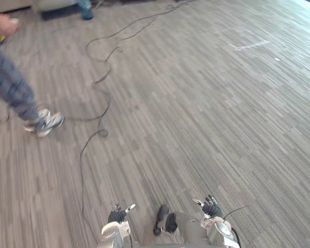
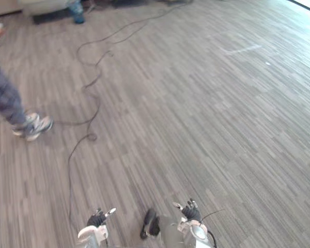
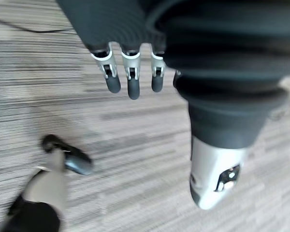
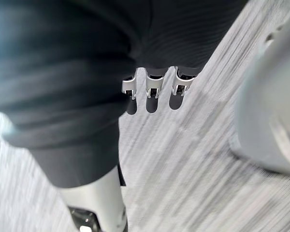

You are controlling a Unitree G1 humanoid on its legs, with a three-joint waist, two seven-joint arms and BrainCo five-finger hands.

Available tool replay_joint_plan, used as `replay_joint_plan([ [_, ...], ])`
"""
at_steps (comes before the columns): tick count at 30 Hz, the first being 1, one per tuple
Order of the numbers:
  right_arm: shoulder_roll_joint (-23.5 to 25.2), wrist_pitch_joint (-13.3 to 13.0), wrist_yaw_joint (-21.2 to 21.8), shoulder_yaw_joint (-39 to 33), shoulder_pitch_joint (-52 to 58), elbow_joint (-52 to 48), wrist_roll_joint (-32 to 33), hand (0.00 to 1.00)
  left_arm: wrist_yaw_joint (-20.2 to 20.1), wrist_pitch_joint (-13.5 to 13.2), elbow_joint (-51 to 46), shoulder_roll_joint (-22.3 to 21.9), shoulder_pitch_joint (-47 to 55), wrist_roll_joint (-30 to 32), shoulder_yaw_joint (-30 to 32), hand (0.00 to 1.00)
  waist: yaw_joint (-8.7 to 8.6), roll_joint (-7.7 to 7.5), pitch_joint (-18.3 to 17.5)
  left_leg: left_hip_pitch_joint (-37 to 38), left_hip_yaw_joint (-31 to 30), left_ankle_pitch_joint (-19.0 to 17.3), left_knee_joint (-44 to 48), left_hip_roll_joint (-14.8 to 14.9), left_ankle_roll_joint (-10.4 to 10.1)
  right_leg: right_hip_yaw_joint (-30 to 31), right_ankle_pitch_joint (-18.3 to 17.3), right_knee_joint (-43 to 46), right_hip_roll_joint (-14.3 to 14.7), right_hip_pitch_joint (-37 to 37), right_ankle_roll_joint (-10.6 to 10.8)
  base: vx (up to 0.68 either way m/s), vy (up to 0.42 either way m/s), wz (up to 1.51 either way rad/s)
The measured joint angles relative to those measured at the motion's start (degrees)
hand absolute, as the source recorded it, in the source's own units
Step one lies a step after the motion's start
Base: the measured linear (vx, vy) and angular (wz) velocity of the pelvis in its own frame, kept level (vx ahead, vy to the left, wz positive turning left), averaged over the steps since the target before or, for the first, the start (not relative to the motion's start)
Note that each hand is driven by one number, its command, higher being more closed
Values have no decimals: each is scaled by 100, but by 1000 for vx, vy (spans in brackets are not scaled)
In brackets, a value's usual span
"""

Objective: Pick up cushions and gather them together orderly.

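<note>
Left wrist view: the left hand [image 3: 132, 77] hangs above the floor [image 3: 135, 145] with its fingers straight and relaxed, close together, holding nothing. Right wrist view: the right hand [image 4: 153, 87] hangs the same way, fingers loose and empty. From the head camera, both hands sit low at the robot's sides, apart from each other, with bare striped grey floor covering ahead of them. Further out on the robot's left stands a person: one leg [image 1: 10, 85], a pale shoe [image 1: 45, 122] flat on the floor, and a hand [image 1: 4, 23] at the far edge. Beyond that, at the far left, is the pale base of a piece of furniture [image 1: 54, 5]. Where the cushions lie cannot be told; the area by the furniture is a likely place to search. Expected handling: cushions should be light, soft and compressible, with a fabric surface that resists slipping and is not fragile. A one-handed pinch at a corner or seam should lift one, though it will sag and swing. For orderly stacking, holding opposite edges with both hands looks the better choice.
</note>
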Motion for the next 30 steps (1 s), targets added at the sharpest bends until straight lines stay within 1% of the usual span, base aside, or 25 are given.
replay_joint_plan([
  [1,0,18,-5,2,-43,114,2,0,0,-34,-176,27,37,1,-26,0,82,-79,-2,-478,-44,-234,-79,-30,169,347,8,-296,4,390,23,471,41,-131],
  [2,1,18,-12,-24,-36,148,12,0,3,-34,-287,10,70,-14,-17,0,104,-119,-6,-762,-56,-352,-383,-28,182,568,19,-458,-8,615,200,635,117,-151],
  [3,4,17,-19,-84,-98,140,13,0,11,-50,-412,-32,158,-44,7,0,167,-115,-1,-1201,-188,-528,-1208,-18,284,1019,-45,-685,-16,992,365,507,139,-128],
  [4,6,16,-22,-101,-104,138,14,0,11,-67,-452,-56,184,-45,40,0,171,-91,-10,-1376,-291,-532,-1600,-32,284,1184,-77,-748,-24,1105,424,611,235,-153],
  [5,5,17,-23,-124,-106,142,13,0,14,-132,-489,-105,211,-46,122,0,178,-46,-35,-1642,-565,-454,-2578,-114,202,1525,-206,-862,-77,1321,570,513,289,-107],
  [6,5,17,-25,-137,-101,151,13,0,23,-146,-488,-104,214,-45,126,0,195,-48,-38,-1662,-658,-340,-3072,-169,108,1644,-288,-943,-131,1430,622,493,308,-115],
  [7,4,18,-35,-153,-86,165,10,0,24,-150,-485,-93,233,-46,124,0,216,-71,-33,-1675,-829,2,-3771,-279,29,1831,-451,-943,-231,1584,694,507,340,-88],
  [8,4,22,-43,-136,-37,207,9,0,29,-154,-487,-59,264,-42,137,0,231,-169,-102,-1621,-923,534,-3977,-426,72,2063,-624,-933,-385,1736,823,581,351,-83],
  [9,2,21,-52,-120,-22,287,13,0,29,-154,-483,-10,296,-37,136,0,249,-200,-245,-1586,-894,690,-3964,-519,129,2214,-689,-920,-508,1787,937,626,353,-76],
  [10,-3,48,-48,-90,10,305,11,0,29,-147,-479,71,291,-37,92,0,258,-345,-331,-1537,-588,535,-3940,-543,250,2363,-682,-838,-684,1729,1130,668,332,-88],
  [12,-9,52,-37,5,10,257,4,0,35,-149,-480,104,279,-40,90,0,373,-437,-350,-1327,-154,346,-3834,-502,488,2542,-511,-211,-831,1484,1471,661,347,-107],
  [13,-10,63,-19,76,17,263,-1,0,37,-139,-432,126,290,-41,79,0,414,-433,-329,-915,65,263,-3953,-496,627,2509,-293,767,-852,1181,1863,499,294,-106],
  [14,-28,61,-5,121,23,253,-6,0,37,-134,-378,131,298,-44,72,0,415,-400,-297,-625,130,210,-4058,-496,710,2427,-101,1552,-889,865,2174,410,240,-116],
  [15,-63,51,18,172,50,233,-6,0,39,-115,-312,133,299,-45,12,0,397,-342,-261,-246,192,107,-4210,-505,775,2186,-26,2604,-977,470,2340,340,193,-88],
  [16,-67,52,28,214,143,178,-7,0,38,-107,-244,131,255,-45,-99,0,342,-285,-235,111,244,-29,-4357,-503,813,1800,-110,3299,-1087,122,2200,390,196,-81],
  [17,-72,60,46,229,254,7,-18,0,38,-99,-233,108,226,-47,-233,0,334,-201,-260,456,248,-310,-4656,-493,778,1289,-257,3695,-1242,-335,2003,311,138,-64],
  [18,-74,51,48,234,255,-67,-34,0,37,-103,-228,122,206,-48,-276,0,332,-224,-241,639,312,-433,-4783,-501,653,981,-314,3723,-1360,-579,1916,317,104,-55],
  [20,-75,54,80,207,254,-130,-178,0,33,-84,-139,146,81,-42,-244,0,252,-352,-169,1005,409,-619,-4855,-517,667,227,-501,3347,-1592,-1006,1737,341,46,-27],
  [22,-71,0,91,32,255,-169,-220,0,18,-69,-24,134,36,-41,-277,0,73,-373,-164,1381,362,-674,-5199,-471,675,-247,-512,2444,-1592,-1239,1667,417,-13,19],
  [25,-67,-30,95,-198,196,-156,-216,0,-19,-24,71,90,18,7,-363,0,-30,-379,-163,1909,138,-755,-5640,-468,634,-74,216,512,-1414,-1445,1624,464,-93,45],
  [26,-68,-33,96,-193,199,-153,-217,0,-20,-23,82,106,78,15,-362,0,-43,-388,-168,2038,-46,-755,-5605,-474,635,60,588,432,-1393,-1408,1410,729,-222,68],
  [27,-65,-12,94,-194,217,-139,-217,0,-19,-25,81,101,60,16,-348,0,-64,-354,-197,2061,-266,-750,-5377,-393,627,98,797,600,-1333,-1357,1103,638,-213,53],
  [28,-109,-4,95,-181,172,-124,-217,0,-18,-27,77,58,112,20,-305,0,-37,-212,-253,1895,-461,-720,-4774,-242,580,24,532,785,-1231,-1285,1060,653,-236,28],
  [29,-115,-3,96,-165,128,-118,-216,0,-13,-29,61,51,125,14,-262,0,-15,-140,-244,1517,-610,-624,-3939,-139,423,6,353,826,-1153,-1208,1027,632,-241,-1],
  [30,-116,0,92,-103,71,-118,-211,0,0,-23,51,33,131,4,-170,0,-6,2,-187,912,-894,-165,-2556,-41,-16,21,171,762,-1000,-1017,970,630,-237,-27],
])
